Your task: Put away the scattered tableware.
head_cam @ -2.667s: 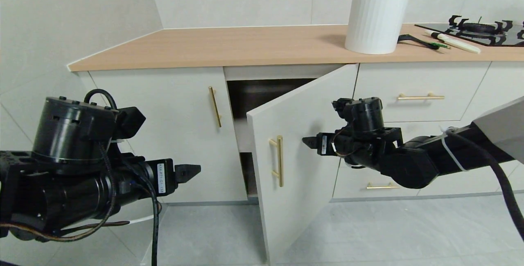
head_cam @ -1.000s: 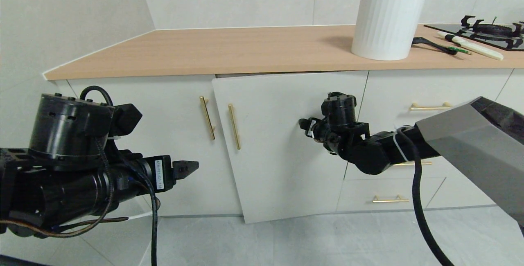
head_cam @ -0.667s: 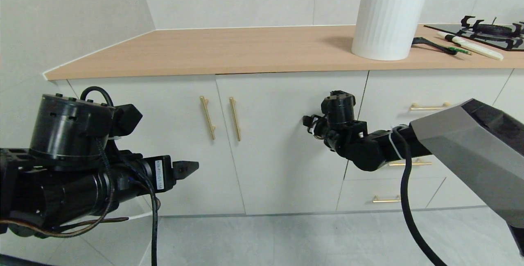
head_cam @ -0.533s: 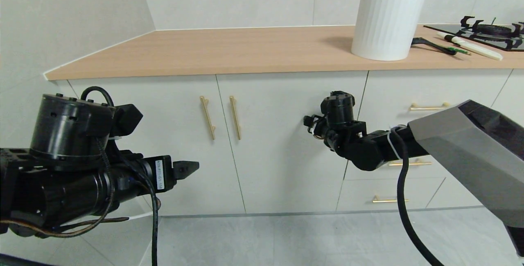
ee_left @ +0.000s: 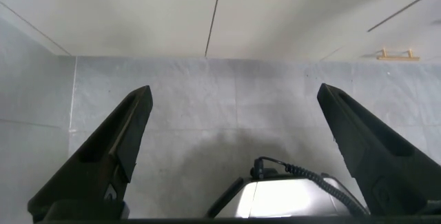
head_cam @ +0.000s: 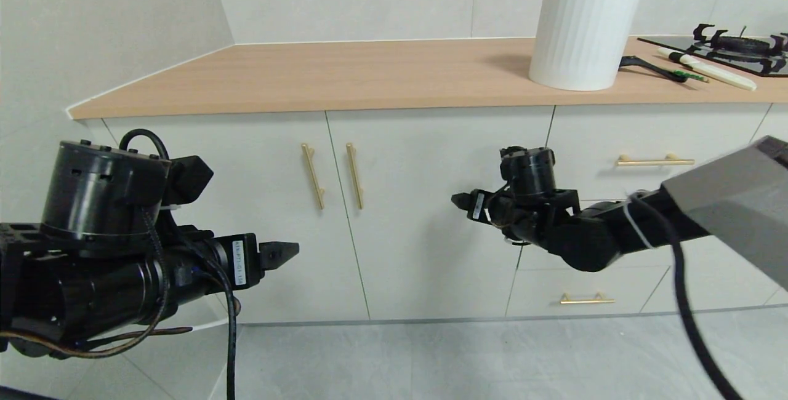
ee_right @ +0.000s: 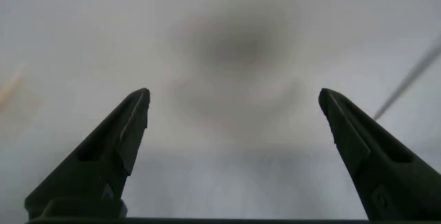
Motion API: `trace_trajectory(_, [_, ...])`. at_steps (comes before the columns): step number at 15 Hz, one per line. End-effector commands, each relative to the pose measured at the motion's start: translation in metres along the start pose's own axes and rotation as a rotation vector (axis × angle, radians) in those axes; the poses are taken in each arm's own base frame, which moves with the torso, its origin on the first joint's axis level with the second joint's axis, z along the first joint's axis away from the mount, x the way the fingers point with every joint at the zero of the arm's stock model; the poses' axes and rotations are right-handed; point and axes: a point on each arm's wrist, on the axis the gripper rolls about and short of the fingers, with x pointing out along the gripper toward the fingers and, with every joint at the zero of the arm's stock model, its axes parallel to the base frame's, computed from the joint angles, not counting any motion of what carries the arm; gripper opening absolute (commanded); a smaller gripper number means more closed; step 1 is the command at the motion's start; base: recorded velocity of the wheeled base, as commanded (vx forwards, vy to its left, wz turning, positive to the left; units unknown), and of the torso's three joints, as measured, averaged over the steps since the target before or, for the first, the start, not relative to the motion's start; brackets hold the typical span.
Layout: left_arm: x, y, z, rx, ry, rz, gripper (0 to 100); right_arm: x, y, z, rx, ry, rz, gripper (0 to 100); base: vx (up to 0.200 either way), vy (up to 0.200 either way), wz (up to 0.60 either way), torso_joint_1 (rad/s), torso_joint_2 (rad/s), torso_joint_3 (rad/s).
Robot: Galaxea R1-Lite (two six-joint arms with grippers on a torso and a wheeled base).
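Note:
On the wooden counter (head_cam: 345, 77) at the far right lie a black utensil (head_cam: 654, 68) and a white-handled knife (head_cam: 708, 71), beside the gas hob (head_cam: 735, 43). The cabinet door (head_cam: 409, 246) under the counter is shut, its gold handle (head_cam: 354, 175) next to the neighbouring door's handle. My right gripper (head_cam: 462, 201) (ee_right: 234, 93) hovers just in front of that door, open and holding nothing. My left gripper (head_cam: 284, 253) (ee_left: 234, 93) is low on the left, open and holding nothing, with the grey floor (ee_left: 227, 114) beneath it.
A tall white ribbed container (head_cam: 588, 18) stands on the counter left of the utensils. Drawers with gold handles (head_cam: 654, 160) sit right of the shut door. Tiled walls close the corner at the left. The floor (head_cam: 431, 357) before the cabinets is open.
The open cabinet door swung shut with my right gripper against it. In the last half second the right gripper drew back a little from the door. The left arm stayed put.

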Motion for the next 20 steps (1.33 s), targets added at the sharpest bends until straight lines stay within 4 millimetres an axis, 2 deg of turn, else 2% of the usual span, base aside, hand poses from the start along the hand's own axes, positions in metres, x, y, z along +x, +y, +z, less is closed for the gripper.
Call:
trace_trajectory(1, [-0.001,0.000,0.000,-0.001,-0.004,-0.002,100,-0.077,0.006,0.025,-0.037,0.030,0.190,100,0.000,0.000,0.00,0.000,0.00,0.000])
trace_trajectory(3, [-0.003,0.000,0.001,-0.003,-0.010,-0.004,100,-0.090,0.006,0.036,-0.041,-0.026,0.165,100,0.000,0.000,0.00,0.000,0.00,0.000])
trace_trajectory(5, [-0.011,0.002,0.002,-0.006,-0.032,-0.013,100,-0.114,-0.005,0.041,-0.081,-0.065,0.119,100,0.000,0.000,0.00,0.000,0.00,0.000])
trace_trajectory(8, [-0.030,0.009,-0.002,-0.010,-0.068,-0.027,100,-0.169,-0.027,0.043,-0.083,-0.129,0.066,100,0.000,0.000,0.00,0.000,0.00,0.000])
trace_trajectory(11, [-0.063,0.022,-0.014,-0.019,-0.139,-0.055,100,-0.230,-0.055,0.042,-0.121,-0.227,-0.013,100,0.000,0.000,0.00,0.000,0.00,0.000])
trace_trajectory(13, [-0.090,0.042,-0.045,0.067,-0.179,-0.061,100,-0.283,-0.081,0.017,-0.164,-0.283,-0.065,100,0.000,0.000,0.00,0.000,0.00,0.000])
trace_trajectory(14, [-0.103,0.055,-0.068,0.136,-0.204,-0.061,100,-0.317,-0.094,0.003,-0.188,-0.354,-0.087,100,0.000,0.000,0.00,0.000,0.00,0.000])
trace_trajectory(15, [-0.112,0.062,-0.079,0.163,-0.239,-0.063,100,-0.333,-0.099,-0.003,-0.204,-0.407,-0.112,100,0.000,0.000,0.00,0.000,0.00,0.000])
trace_trajectory(16, [-0.135,0.072,-0.090,0.173,-0.351,-0.083,100,-0.361,-0.107,-0.012,-0.253,-0.509,-0.181,100,0.000,0.000,0.00,0.000,0.00,0.000])
trace_trajectory(18, [-0.161,0.084,-0.097,0.159,-0.507,-0.029,100,-0.391,-0.112,-0.029,-0.325,-0.599,-0.271,100,0.000,0.000,0.00,0.000,0.00,0.000])
trace_trajectory(20, [-0.187,0.093,-0.111,0.154,-0.665,0.079,100,-0.420,-0.114,-0.054,-0.360,-0.640,-0.272,100,0.000,0.000,0.00,0.000,0.00,0.000])
